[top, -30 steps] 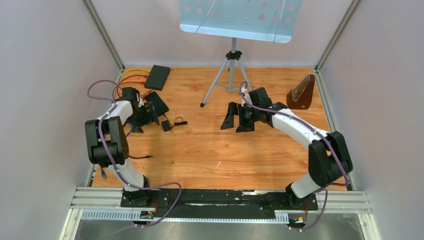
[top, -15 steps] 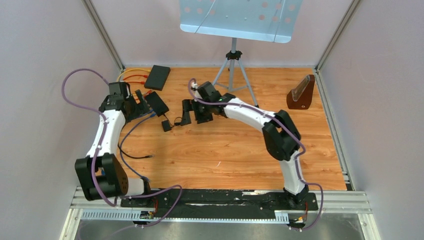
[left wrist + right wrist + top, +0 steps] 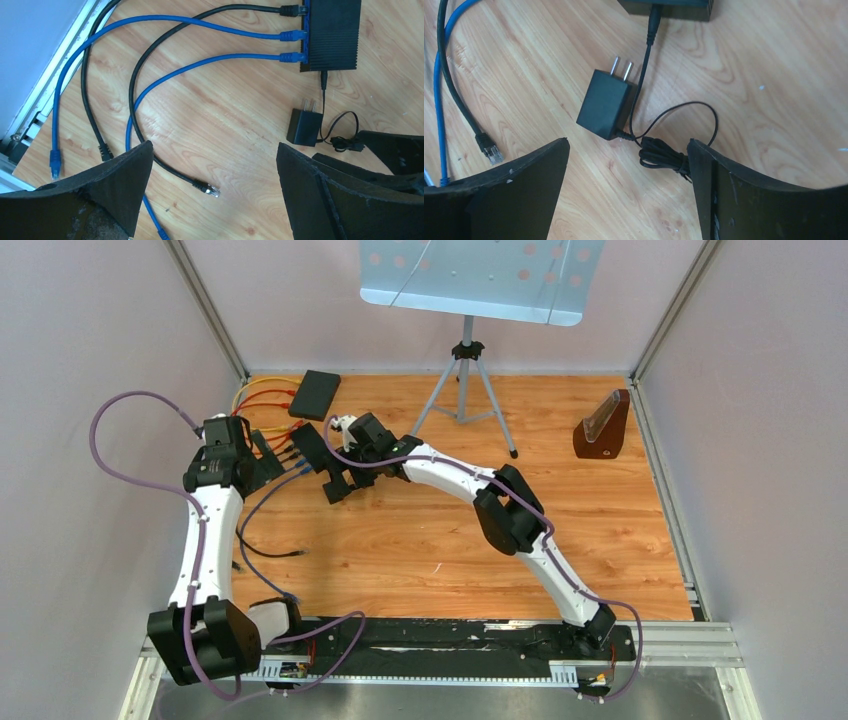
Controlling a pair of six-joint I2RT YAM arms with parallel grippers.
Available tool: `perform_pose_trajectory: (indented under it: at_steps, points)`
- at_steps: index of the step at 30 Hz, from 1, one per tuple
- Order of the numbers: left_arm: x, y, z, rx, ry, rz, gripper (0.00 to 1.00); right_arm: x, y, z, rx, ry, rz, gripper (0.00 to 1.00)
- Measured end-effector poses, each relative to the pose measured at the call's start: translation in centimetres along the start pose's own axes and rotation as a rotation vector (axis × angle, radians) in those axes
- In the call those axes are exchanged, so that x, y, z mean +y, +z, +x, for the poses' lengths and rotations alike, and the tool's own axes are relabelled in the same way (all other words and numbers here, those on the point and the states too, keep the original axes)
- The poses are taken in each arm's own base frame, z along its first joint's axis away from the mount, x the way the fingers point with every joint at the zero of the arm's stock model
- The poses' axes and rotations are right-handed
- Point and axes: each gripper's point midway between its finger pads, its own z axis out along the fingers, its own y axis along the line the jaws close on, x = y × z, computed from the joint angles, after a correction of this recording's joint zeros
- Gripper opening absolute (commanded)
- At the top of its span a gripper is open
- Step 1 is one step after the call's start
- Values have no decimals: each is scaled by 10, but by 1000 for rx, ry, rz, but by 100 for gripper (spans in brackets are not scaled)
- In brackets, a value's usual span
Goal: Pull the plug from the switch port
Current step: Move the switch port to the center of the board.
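Observation:
The black switch [image 3: 332,32] lies on the wooden table, also visible in the top view [image 3: 308,445]. Several plugs sit in its left side, including two black ones [image 3: 290,10] and two blue ones [image 3: 292,35] [image 3: 290,56]. A power lead [image 3: 653,17] enters its near edge and runs to a black adapter [image 3: 606,102]. My left gripper [image 3: 214,146] hovers open, left of the switch, over a loose black plug [image 3: 207,188]. My right gripper [image 3: 628,142] hangs open just near of the adapter, with coiled wire [image 3: 661,154] by its right finger.
A second black box [image 3: 314,394] with orange, red and yellow cables [image 3: 262,400] sits at the back left. A music stand's tripod [image 3: 463,380] stands at the back centre, a brown metronome [image 3: 602,427] at the right. Loose blue cable [image 3: 262,510] trails toward the front left.
The right arm swung left from the table's middle to the adapter beside the switch. The left arm stretched out and its gripper drew back to the left of the switch.

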Motion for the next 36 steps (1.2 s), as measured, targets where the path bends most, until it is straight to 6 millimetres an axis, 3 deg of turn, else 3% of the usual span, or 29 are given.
perform_pose_trajectory:
  at_steps: [8, 12, 20, 25, 31, 36]
  points:
    - [5, -2, 1, -9, -19, -22, 100, 8, -7, -36, -92, -127, 18, 90]
    - [5, -1, 3, -4, -26, -23, 100, 13, 2, -45, -128, -166, 6, 90]
    - [7, -13, 4, -35, -46, -9, 100, -3, 44, -7, -60, -165, 5, 86]
    - [9, -20, 2, -60, -54, -1, 100, -2, 46, -7, -67, -186, 15, 84]
    - [10, -20, 3, -58, -54, -6, 100, 1, 52, -3, -90, -226, 71, 71]
    - [13, -20, 4, -56, -52, -20, 100, 2, 44, 8, -90, -221, 84, 64]
